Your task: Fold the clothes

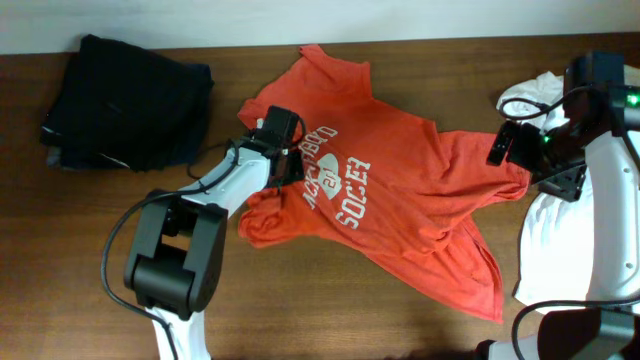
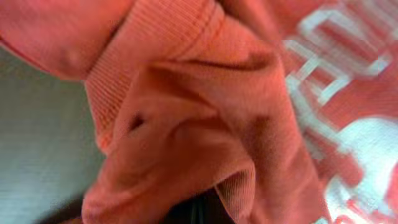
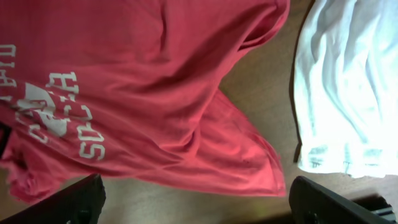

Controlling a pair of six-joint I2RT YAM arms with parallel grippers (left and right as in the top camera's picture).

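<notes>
**tomk:** So where's the shirt in this one?

**benchrat:** The orange shirt (image 1: 400, 190) is lying across the middle of the table (image 1: 60, 250), white lettering (image 1: 340, 180) face up. It's pretty rumpled and nowhere near folded yet. I'd say this is the flattening stage, before any real fold.

**tomk:** Why is it bunched up on the one side?

**benchrat:** That's the left hand (image 1: 283, 150). It's closed, and from its own camera the ribbed collar (image 2: 155, 37) and a wad of fabric are crammed right up against the lens. You can't see the fingers themselves, but it looks like a pinch on the shirt at the neck end. My guess is it's moving that end of the shirt and is about to let go.

**tomk:** And the right one?

**benchrat:** The right hand (image 1: 512, 148) is wide open and holding nothing. Its fingers (image 3: 74, 199) sit at the bottom corners of the wrist view with only shirt and bare table between them. It hangs above the far edge of the shirt, the end away from the collar. That seems a sensible spot to grab from if the plan is to stretch it flat.

**tomk:** Any bin or basket for the finished ones?

**benchrat:** None that I can see — everything sits straight on the table. There's a white shirt (image 3: 348, 87) just beside the orange one on the right, apart from it, and a dark pile (image 1: 125, 105) of clothes at the far left corner.
</notes>
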